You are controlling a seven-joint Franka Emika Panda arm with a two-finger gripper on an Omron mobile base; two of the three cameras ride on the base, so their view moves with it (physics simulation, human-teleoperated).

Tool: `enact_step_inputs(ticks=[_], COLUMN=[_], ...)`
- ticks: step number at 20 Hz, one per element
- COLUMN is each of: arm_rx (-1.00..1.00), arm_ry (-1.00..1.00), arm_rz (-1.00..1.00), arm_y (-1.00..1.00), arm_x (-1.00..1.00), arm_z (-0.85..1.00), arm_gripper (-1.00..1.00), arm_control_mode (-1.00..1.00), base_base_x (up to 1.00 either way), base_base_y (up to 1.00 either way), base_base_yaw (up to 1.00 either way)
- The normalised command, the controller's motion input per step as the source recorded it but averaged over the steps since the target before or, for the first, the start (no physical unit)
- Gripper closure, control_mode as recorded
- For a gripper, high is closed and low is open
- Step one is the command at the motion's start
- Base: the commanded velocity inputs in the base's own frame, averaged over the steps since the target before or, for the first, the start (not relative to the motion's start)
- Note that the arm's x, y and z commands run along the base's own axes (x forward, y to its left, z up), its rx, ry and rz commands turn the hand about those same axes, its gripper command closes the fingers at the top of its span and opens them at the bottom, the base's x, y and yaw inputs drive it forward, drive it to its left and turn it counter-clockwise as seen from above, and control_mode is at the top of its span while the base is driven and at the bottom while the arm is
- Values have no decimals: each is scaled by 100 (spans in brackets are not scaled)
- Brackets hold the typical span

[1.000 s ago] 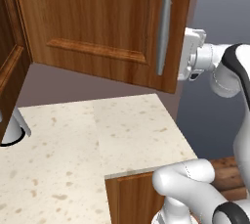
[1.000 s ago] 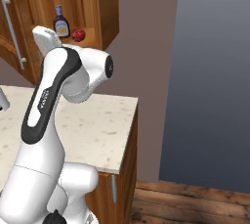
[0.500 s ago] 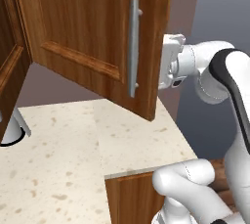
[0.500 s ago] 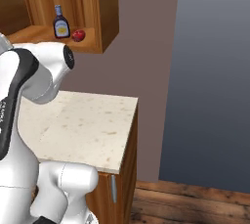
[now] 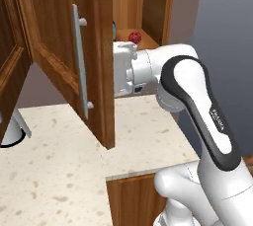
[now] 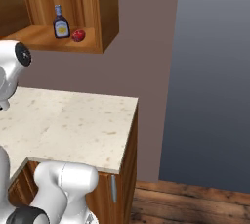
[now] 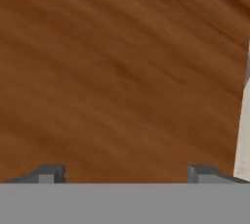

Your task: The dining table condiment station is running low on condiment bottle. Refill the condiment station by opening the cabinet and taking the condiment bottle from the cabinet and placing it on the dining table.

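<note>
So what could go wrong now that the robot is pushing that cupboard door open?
The gripper sits open against the inside of the cabinet door without holding it, so the door might swing back when the hand leaves. On the shelf, a red round thing lies right beside the bottle, so reaching in could knock it off. The door also hangs out over the worktop, where the arm could bump it.

The cabinet (image 5: 94, 47) is of reddish-brown wood with a clear grain and a soft, satin shine, and its bar handle (image 5: 80, 67) looks like smooth brushed metal. The worktop (image 6: 73, 125) is pale speckled stone, matt and smooth. The bottle (image 6: 61, 22) on the wooden shelf (image 6: 44, 39) looks glossy and dark, with a yellow label.
</note>
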Motion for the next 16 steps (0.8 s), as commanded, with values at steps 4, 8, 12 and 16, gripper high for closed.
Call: enact_step_inputs(ticks=[4,8,12,16], arm_rx=[-8,-18,-10,-18], arm_ry=[-12,-15,-5,-17], arm_rz=[0,-3,-1,-17], arm_y=[100,82,-22,-97], arm_x=[0,-13,-8,-5], arm_z=[-1,-3,-18,-3], arm_gripper=[-100,-100,-100,-100], arm_control_mode=[-100,-100,-100,-100], base_base_x=[0,0,0,0], base_base_y=[0,0,0,0], base_base_yaw=[0,0,0,0])
